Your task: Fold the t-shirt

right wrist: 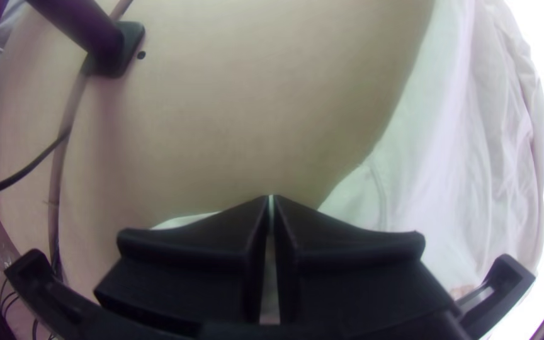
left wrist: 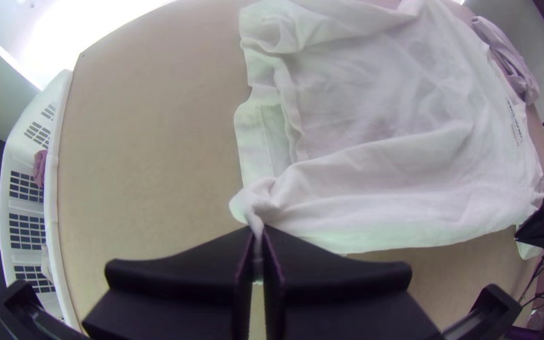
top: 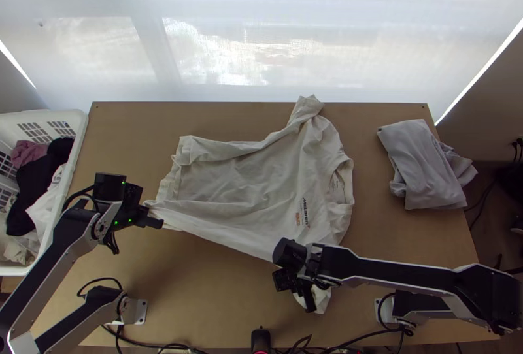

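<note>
Top view: T-shirt's [top: 248, 191] side is being tautened, prob. for an even fold, by L gripper [left wrist: 258, 232] (mid-left, clamped on hem [left wrist: 256, 198]) & R gripper [right wrist: 271, 199] (lower centre, clamped on sleeve [top: 323, 298]).

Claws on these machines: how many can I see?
2. The left claw pinches a hem corner of the t-shirt; the right claw is at the lower sleeve in the top view.

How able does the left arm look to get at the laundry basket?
Probably yes: the basket stands near its gripper, though that gripper would first have to release the t-shirt.
</note>
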